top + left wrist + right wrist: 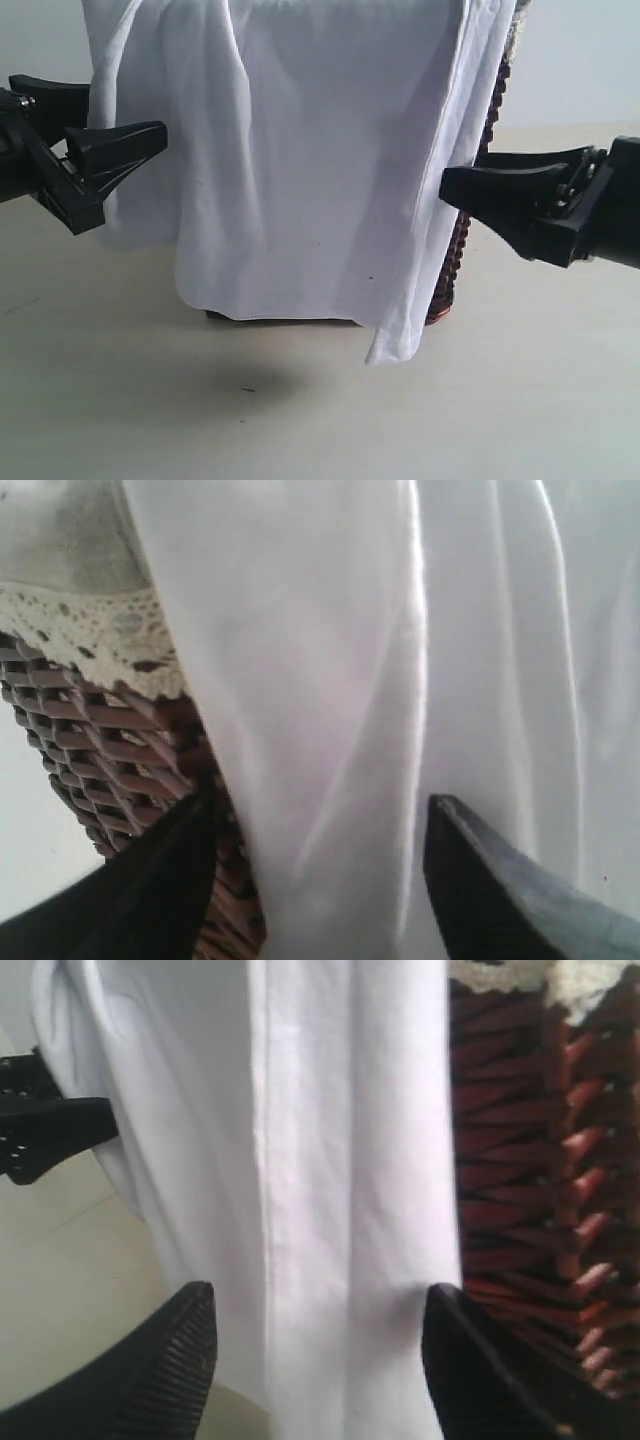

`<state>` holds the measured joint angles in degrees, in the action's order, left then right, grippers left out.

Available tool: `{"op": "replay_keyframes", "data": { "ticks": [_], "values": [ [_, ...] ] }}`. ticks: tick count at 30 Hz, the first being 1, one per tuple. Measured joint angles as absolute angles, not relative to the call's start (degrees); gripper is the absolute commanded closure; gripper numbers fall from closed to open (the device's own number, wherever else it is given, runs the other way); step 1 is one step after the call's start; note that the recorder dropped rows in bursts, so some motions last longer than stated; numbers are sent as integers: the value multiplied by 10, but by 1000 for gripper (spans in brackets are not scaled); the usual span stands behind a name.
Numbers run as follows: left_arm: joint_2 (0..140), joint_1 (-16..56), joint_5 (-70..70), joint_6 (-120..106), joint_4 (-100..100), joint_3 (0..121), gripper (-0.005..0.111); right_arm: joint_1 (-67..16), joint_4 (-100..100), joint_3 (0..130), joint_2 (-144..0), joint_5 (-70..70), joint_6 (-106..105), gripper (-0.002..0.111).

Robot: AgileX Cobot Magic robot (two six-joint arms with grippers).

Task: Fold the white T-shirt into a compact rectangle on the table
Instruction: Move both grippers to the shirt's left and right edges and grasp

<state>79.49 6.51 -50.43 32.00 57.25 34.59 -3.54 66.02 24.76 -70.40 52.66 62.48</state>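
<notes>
Plain pale wall (580,60) at the back and a broad, matte, pale beige table (120,400) underneath, that's the whole setting. The white cotton T-shirt (300,150) isn't lying on the table. It's draped over a dark brown wicker basket (492,110) that stands on the table, and it covers nearly all of the basket's front. The side facing the exterior camera is just plain white cloth with soft vertical folds. The only detail I can make out is a stitched seam running down the strip near the right edge (265,1210).

Edges: the bottom hem hangs just above the table, and the right corner (385,352) droops lowest. The basket's base peeks out under the hem, its weave shows on the right, and there's cream lace trim (90,630) along the rim.

The black left tool (322,810) sits at the shirt's left edge. Its jaws are spread, a fold of cloth hangs between them, and one finger (160,870) is close against the wicker. The black right tool (320,1295) is at the right edge, jaws spread wide around the seamed strip and not pinching it.

There's lots of bare table in front and out to both sides.
</notes>
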Motion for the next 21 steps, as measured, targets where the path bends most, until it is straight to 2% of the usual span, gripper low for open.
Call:
{"op": "replay_keyframes", "data": {
  "ticks": [3,7,12,17,21],
  "values": [
    [795,65,-500,320,571,346,47,-78,635,248,-722,525,616,49],
    [795,65,-497,320,571,346,47,-146,541,248,-745,442,546,50],
    [795,65,-494,330,571,346,47,-170,414,248,-749,371,484,55],
    [795,65,-492,332,571,346,48,-173,348,248,-749,343,463,77],
    [795,65,-466,342,574,346,66,-173,322,248,-749,332,437,95]
  ]
}}
